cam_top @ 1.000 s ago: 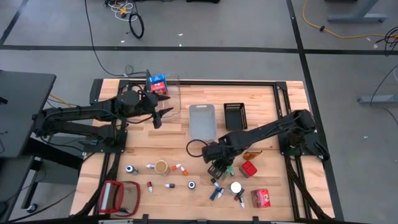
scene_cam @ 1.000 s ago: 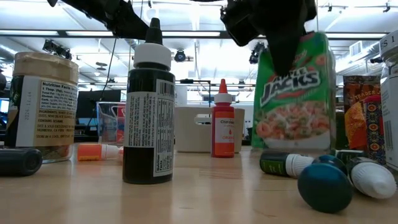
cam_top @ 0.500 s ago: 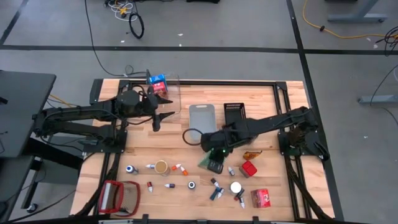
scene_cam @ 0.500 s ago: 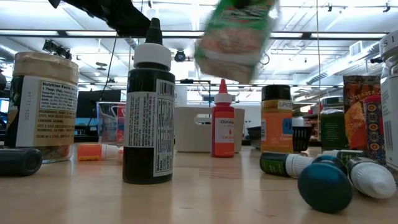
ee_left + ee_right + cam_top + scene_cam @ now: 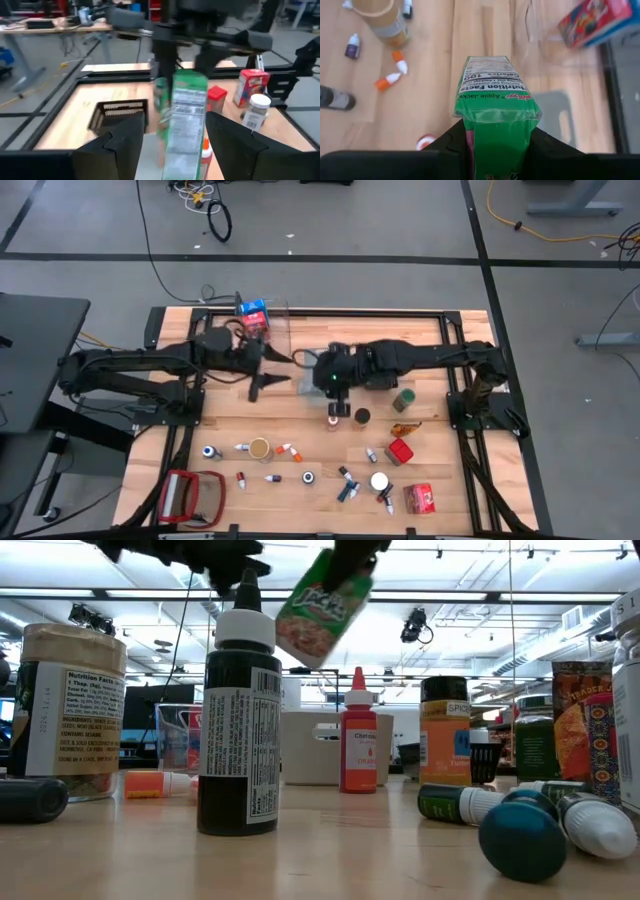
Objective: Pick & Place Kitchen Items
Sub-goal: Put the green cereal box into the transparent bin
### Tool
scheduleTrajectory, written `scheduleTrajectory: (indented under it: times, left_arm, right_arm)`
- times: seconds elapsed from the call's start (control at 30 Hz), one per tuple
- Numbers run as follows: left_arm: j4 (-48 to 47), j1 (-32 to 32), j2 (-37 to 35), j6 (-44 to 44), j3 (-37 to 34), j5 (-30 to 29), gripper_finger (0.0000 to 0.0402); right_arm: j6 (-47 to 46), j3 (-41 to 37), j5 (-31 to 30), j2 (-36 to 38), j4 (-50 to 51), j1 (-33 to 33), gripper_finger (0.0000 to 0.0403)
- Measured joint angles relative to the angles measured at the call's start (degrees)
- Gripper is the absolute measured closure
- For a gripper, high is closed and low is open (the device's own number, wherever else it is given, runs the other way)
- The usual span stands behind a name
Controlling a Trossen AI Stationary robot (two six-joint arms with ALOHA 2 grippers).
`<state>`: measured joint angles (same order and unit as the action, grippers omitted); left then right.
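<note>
Cereal carton held in the air between two arms

Cereal, in a green carton, is clamped between the fingers of the right gripper, lifted off the table above the grey bin. Facing it from close by, the left gripper hangs with its fingers spread apart and empty. Behind it a blue carton sits in the clear bin. Small bottles, jars and red cartons lie scattered on the table's front half.
</note>
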<state>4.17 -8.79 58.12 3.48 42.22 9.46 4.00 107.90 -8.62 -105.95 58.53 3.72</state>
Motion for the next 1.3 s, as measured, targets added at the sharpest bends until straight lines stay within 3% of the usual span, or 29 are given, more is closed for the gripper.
scheduleTrajectory:
  times: [0.23, 0.6, 0.97, 1.3]
  left_arm:
    - [3.1, 1.9, 9.5, 2.7, 2.8, -8.2, 0.0162]
    - [3.2, 2.2, 14.0, 4.4, 7.0, -8.8, 0.0102]
    - [0.4, 2.2, 14.0, 6.0, 7.0, -14.6, 0.0119]
    - [0.3, 2.2, 14.0, 6.8, 7.0, -15.7, 0.0173]
  right_arm:
    - [7.3, 0.0, 1.6, -0.4, -1.0, -3.6, 0.0289]
    - [13.1, 0.0, 1.6, -0.4, -1.3, -5.1, 0.0289]
    - [14.4, 0.0, 0.4, -0.2, -5.0, -5.1, 0.0289]
    - [14.0, 0.0, -1.9, -0.2, -5.1, -5.0, 0.0263]
